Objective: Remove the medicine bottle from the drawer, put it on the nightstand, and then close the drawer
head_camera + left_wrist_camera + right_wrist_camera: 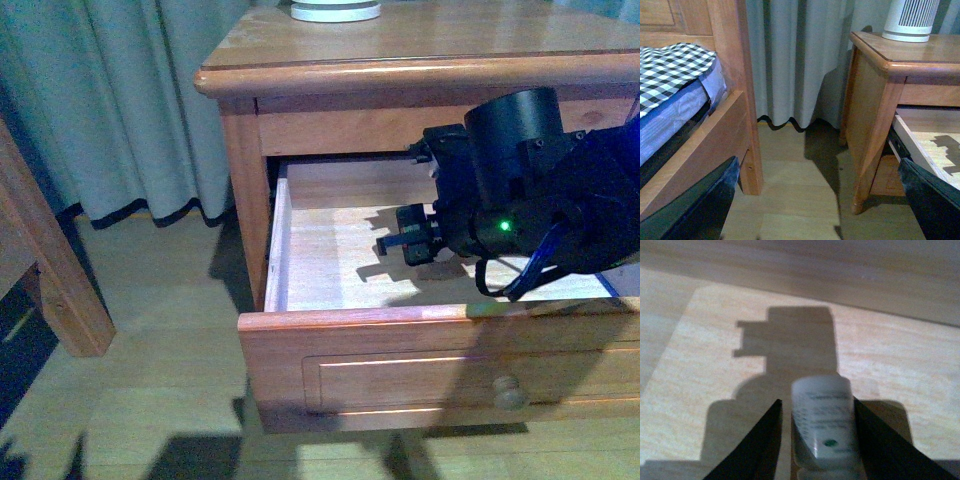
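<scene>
The upper drawer [420, 340] of the honey-brown nightstand [420, 60] stands pulled open, its pale wood floor [330, 270] showing. My right gripper [412, 240] reaches down inside the drawer. In the right wrist view it [817, 440] is shut on the small white medicine bottle [822, 420], which has printed text and a green dot, held just above the drawer floor. The bottle is hidden behind the arm in the front view. My left gripper [815, 200] is open and empty, held up high in front of the gap between the bed and the nightstand [875, 100].
A tall white ribbed appliance [910, 20] stands on the nightstand top; its base shows in the front view [335, 10]. A wooden bed frame [735, 100] with a checked cover [670, 65] stands to the left. Grey curtains [130, 100] hang behind. The round drawer knob [509, 392] faces me.
</scene>
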Robot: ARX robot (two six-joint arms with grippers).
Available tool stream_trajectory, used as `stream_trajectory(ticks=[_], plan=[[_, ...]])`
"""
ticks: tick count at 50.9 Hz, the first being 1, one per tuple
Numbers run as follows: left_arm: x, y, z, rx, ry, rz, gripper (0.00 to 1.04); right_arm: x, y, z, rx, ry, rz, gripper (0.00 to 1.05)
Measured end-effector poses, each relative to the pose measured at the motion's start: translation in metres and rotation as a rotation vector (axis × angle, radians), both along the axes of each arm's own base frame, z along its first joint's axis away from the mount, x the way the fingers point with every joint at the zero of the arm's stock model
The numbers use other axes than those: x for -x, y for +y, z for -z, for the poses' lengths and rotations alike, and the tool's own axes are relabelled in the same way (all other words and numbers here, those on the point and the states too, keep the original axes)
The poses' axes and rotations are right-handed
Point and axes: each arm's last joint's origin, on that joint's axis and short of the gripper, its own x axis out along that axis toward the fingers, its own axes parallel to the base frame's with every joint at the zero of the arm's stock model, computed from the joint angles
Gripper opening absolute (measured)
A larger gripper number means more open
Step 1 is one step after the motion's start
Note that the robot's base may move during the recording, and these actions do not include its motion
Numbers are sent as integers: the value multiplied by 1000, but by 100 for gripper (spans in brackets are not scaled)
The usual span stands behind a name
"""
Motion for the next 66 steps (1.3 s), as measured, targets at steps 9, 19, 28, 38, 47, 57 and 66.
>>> stream_trajectory(ticks=[9, 19, 28, 38, 47, 57, 66], plan=[[0, 0, 0, 0, 0, 0, 98, 13, -10, -15, -41, 2, 9, 30], [0, 0, 0, 0, 0, 0, 98, 32, -22, -52, -100, -51, 9, 30], [0, 0, 0, 0, 0, 0, 98, 44, -28, -100, -160, -142, -14, 30], [0, 0, 0, 0, 0, 0, 98, 25, -32, -185, -173, -306, 12, 30], [0, 0, 0, 0, 0, 0, 98, -27, -34, -212, -121, -340, 78, 30], [0, 0, 0, 0, 0, 0, 98, -72, -31, -196, -71, -278, 118, 30], [0, 0, 0, 0, 0, 0, 98, -98, -28, -180, -51, -271, 148, 50]])
